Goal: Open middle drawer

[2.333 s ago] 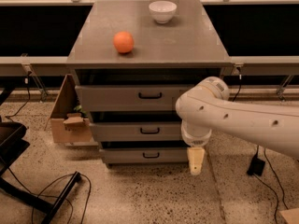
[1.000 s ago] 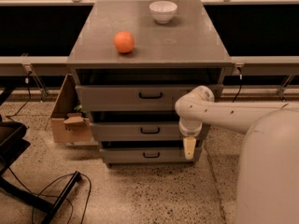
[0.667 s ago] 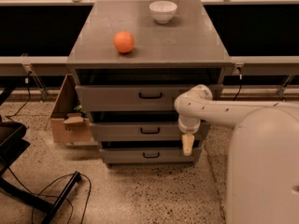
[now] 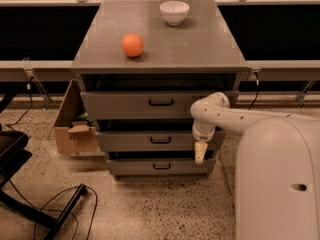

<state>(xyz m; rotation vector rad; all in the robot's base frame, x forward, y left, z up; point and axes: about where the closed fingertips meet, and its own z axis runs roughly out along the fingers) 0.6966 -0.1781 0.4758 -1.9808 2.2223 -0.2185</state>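
Three grey drawers in the cabinet, middle drawer (image 4: 125,141) between the other two, not pulled out, same as before, tool (image 4: 199,152) pointing down at its right end, lower than earlier, whether wide or narrow cannot tell, orange (image 4: 132,45) and bowl (image 4: 174,12) unmoved on tabletop (image 4: 200,46)

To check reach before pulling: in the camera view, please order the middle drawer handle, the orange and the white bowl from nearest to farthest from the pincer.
The pincer hangs at the right end of the middle drawer.
1. Drawer handle, just left.
2. Orange, cabinet top, front left.
3. White bowl, same top, back.
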